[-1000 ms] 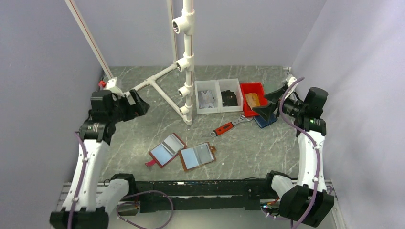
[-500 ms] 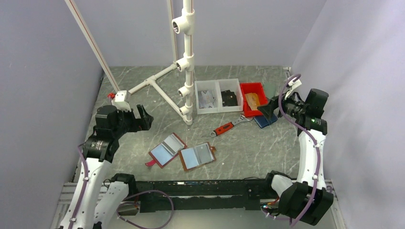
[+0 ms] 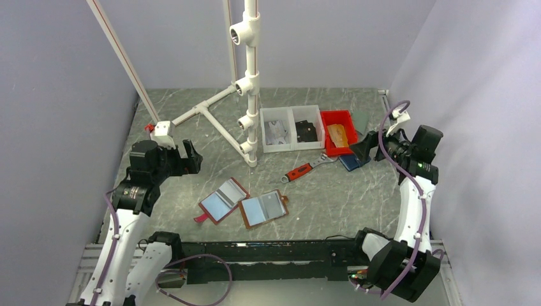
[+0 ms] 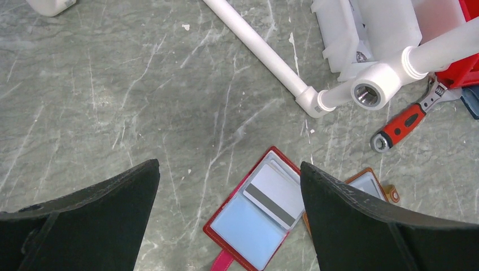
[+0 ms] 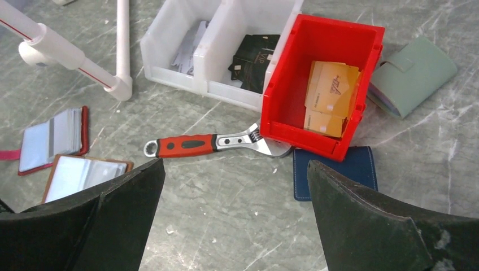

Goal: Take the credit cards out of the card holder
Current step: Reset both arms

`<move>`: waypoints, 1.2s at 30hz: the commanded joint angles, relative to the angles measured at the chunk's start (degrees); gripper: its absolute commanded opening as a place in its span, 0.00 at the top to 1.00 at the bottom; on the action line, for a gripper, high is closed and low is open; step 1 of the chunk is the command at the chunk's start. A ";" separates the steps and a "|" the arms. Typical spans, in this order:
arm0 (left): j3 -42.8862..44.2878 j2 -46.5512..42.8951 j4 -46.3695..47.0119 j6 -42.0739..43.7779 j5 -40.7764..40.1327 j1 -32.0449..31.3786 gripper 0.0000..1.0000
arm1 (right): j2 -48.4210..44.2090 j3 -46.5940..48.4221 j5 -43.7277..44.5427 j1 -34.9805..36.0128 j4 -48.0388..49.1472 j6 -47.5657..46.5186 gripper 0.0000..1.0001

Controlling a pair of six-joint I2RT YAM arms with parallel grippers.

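Where the table [image 3: 357, 197] lies between the two arms, toward its near edge: red card holder [image 4: 257, 217], open flat, a grey card with a dark stripe [image 4: 275, 192] in its upper leaf; brown card holder [image 3: 263, 209], open, touching it on the right.
Left gripper [image 4: 229, 169]: above the table, up and left of the red holder; jaws wide, holding nothing.
Right gripper [image 5: 234, 164]: far right, raised; jaws wide, holding nothing.
Red-handled wrench [image 5: 209, 144]: flat, its head by the red bin [image 5: 325, 84].
Red bin: tan cards inside; white divided bin [image 3: 292, 127] beside it.
Blue wallet [image 5: 334, 172]: just in front of the red bin; green wallet [image 5: 412, 76] to its right.
White pipe frame [image 3: 250, 76]: upright, rear centre.
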 commanded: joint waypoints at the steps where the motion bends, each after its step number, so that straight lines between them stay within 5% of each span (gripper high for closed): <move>1: -0.20 -1.23 1.84 1.70 0.55 -0.17 0.01 | 0.18 0.63 -4.21 -0.40 3.09 3.50 0.00; 16: -0.31 -1.92 1.90 1.26 1.63 -0.18 0.00 | 1.00 1.69 -4.84 -2.48 6.63 12.98 0.00; 36: -0.40 -1.39 1.85 1.18 1.77 -0.18 0.01 | 1.47 3.83 -6.95 -2.61 3.77 9.95 0.00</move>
